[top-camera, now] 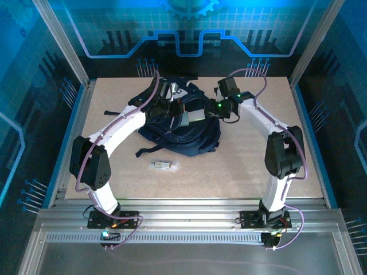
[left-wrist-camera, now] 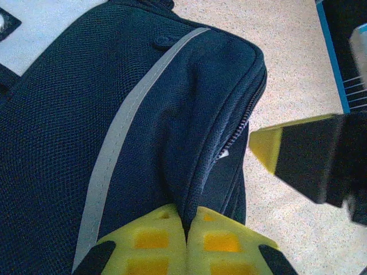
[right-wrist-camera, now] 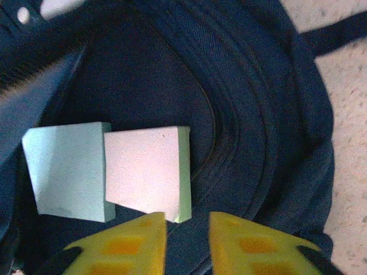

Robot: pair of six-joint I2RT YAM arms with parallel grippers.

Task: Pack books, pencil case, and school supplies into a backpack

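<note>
Backpack pinched in L hand, R hand narrowly parted (empty), blue pad, yellow-green pad inside

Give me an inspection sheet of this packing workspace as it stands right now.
Surface: beige speckled table.
Job's things: navy backpack lying open mid-table; pale-blue pad and yellow-green pad side by side inside it; clear tube on the table in front of the backpack, not yet packed.
Clutter: nothing seen.
Grippers: left gripper shut, pinching backpack fabric; right gripper slightly open just over the pads, holding nothing.
Cables: purple cables hanging in loose arcs.
Surroundings: blue-lit panels; aluminium rails at the near edge.
</note>
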